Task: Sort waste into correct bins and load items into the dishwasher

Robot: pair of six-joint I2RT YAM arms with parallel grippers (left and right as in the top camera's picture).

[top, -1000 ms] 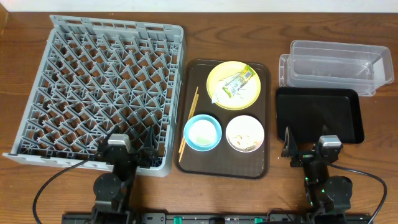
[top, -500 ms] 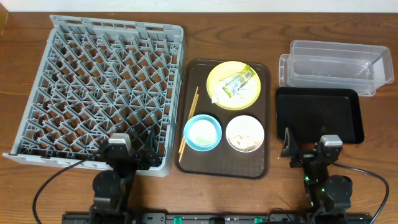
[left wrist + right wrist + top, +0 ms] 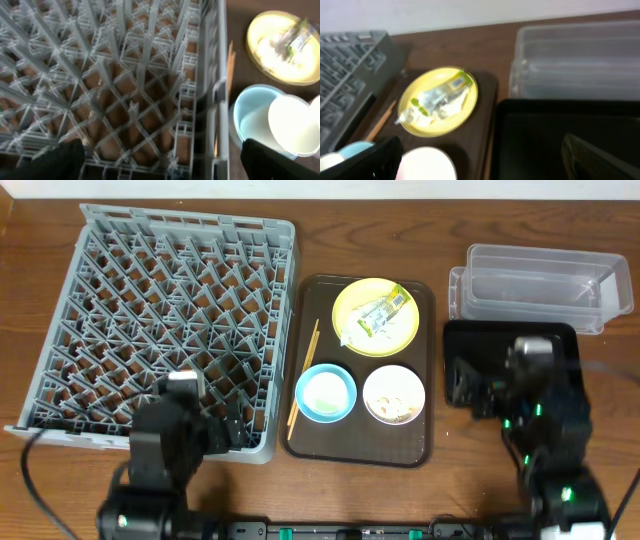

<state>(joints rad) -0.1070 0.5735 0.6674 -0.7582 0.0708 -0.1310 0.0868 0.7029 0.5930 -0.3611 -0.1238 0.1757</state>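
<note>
Overhead, the crumpled clear wrapper with green-yellow print (image 3: 378,315) is lying on the round yellow plate (image 3: 398,335) on the brown serving tray (image 3: 350,442), between the grey plastic dish rack (image 3: 160,310) and the glossy black tray (image 3: 480,335). Left wrist view: the left fingers (image 3: 47,162) are hanging apart, empty, above the rack. Right wrist view: the right fingers (image 3: 365,160) are hanging apart, empty, above the black tray.
</note>
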